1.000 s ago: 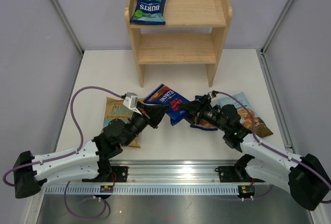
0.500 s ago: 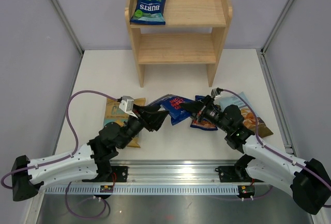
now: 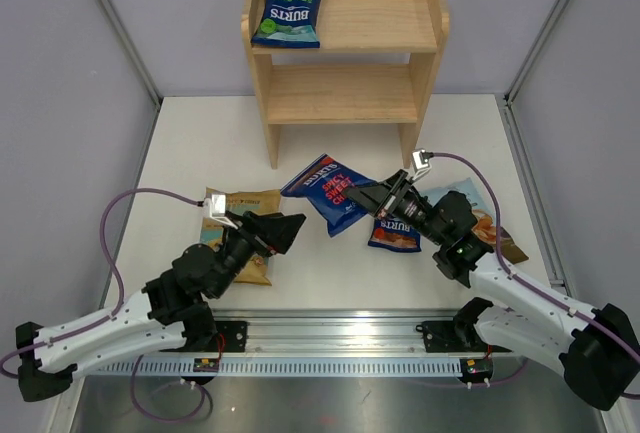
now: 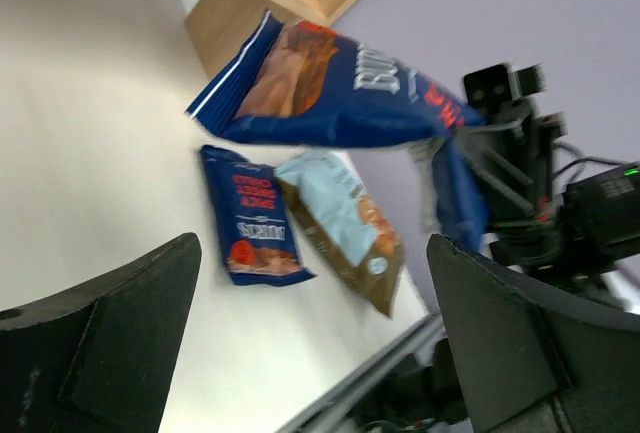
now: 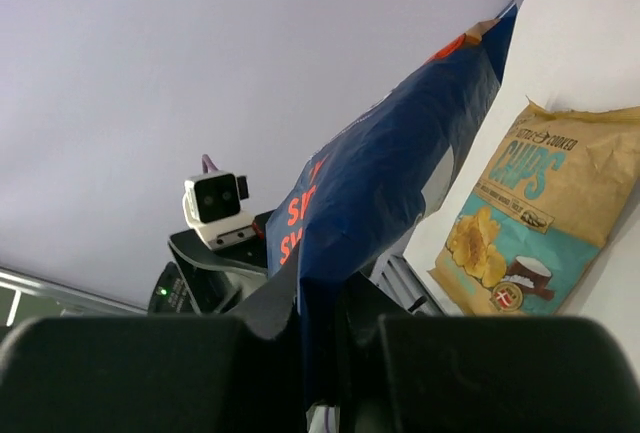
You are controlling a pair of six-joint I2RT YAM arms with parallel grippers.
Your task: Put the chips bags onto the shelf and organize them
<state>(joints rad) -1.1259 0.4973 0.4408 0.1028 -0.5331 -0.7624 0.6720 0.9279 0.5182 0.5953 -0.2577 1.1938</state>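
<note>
Five chips bags show from above. One green-lettered Burts bag [image 3: 288, 11] lies flat on the top board of the wooden shelf [image 3: 345, 93], at its left end. The lower board holds nothing. The shelf stands at the far side of a plain white tabletop [image 3: 200, 143], against a pale purple wall [image 3: 180, 13]. More purple walls close in the left and right sides, with grey metal posts [image 3: 118, 25] at the corners. A long metal rail [image 3: 340, 338] runs along the near edge, and both arms are bolted there. The right end effector [image 3: 362, 198] is pinched tight on one end of a red-lettered Burts bag [image 3: 328, 189]. That bag hangs in the air above the tabletop, in front of the shelf. A second red-lettered Burts bag [image 3: 393, 234] lies flat just beside it, partly under the right arm. The light-blue-and-brown bag [image 3: 482, 215] lies to its right, touching it. The tan CHIPS bag [image 3: 238, 215] lies flat on the left side, partly under the left arm. The left end effector [image 3: 287, 233] is spread wide with nothing in it, near the right edge of the tan bag. Thin purple cables [image 3: 125, 215] loop over the tabletop.
</note>
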